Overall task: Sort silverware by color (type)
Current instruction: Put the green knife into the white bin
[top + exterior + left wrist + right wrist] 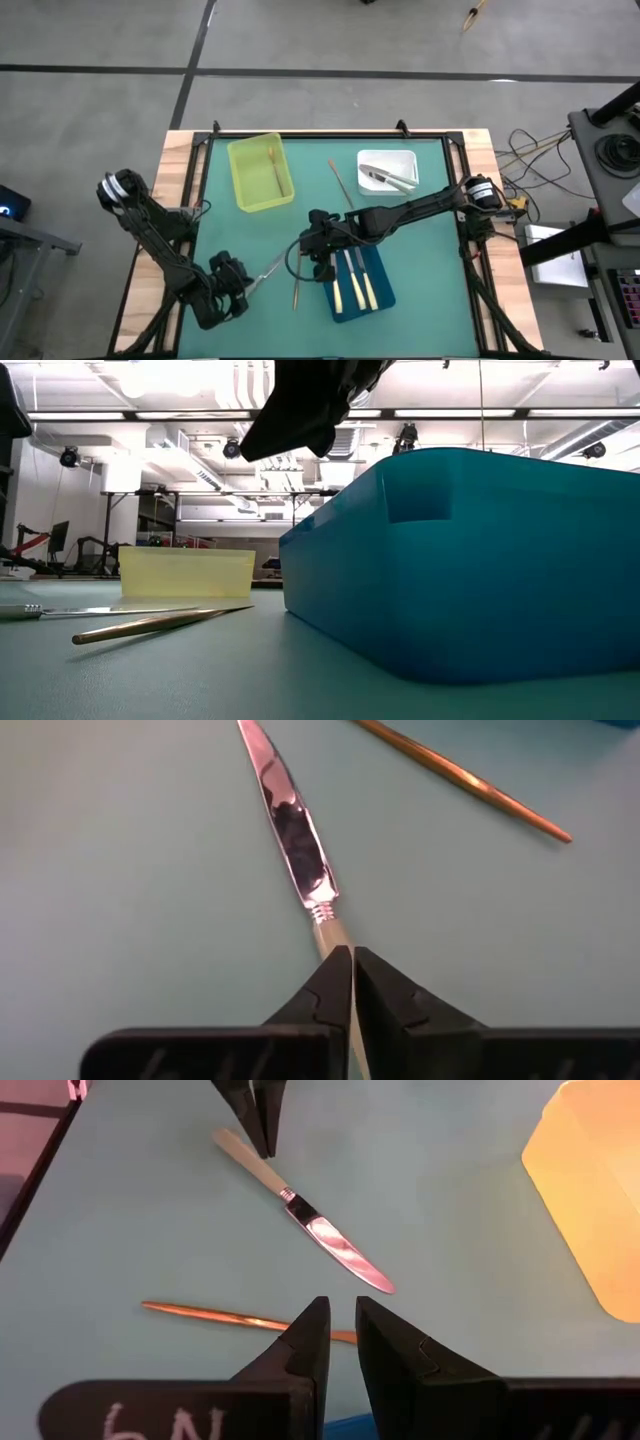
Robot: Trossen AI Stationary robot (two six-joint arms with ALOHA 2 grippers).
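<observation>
A knife with a silver blade and cream handle lies flat on the green table near its front left. My left gripper is shut just above its handle. A thin gold utensil lies on the table beside the blue tray. My right gripper hovers over the tray's left edge, above the gold utensil, fingers a narrow gap apart and holding nothing. Three cream-handled knives lie in the blue tray. My left gripper is above the knife's cream handle, its two fingers shut, just behind the blade's collar. The fingers come from above, slanting down, roughly along the knife. The knife lies on the table, its blade pointing toward the blue tray.
A yellow tray at far left holds one gold utensil. A white tray at far right holds silver utensils. Another gold utensil lies on the table between them. The blue tray's wall stands tall in the low view.
</observation>
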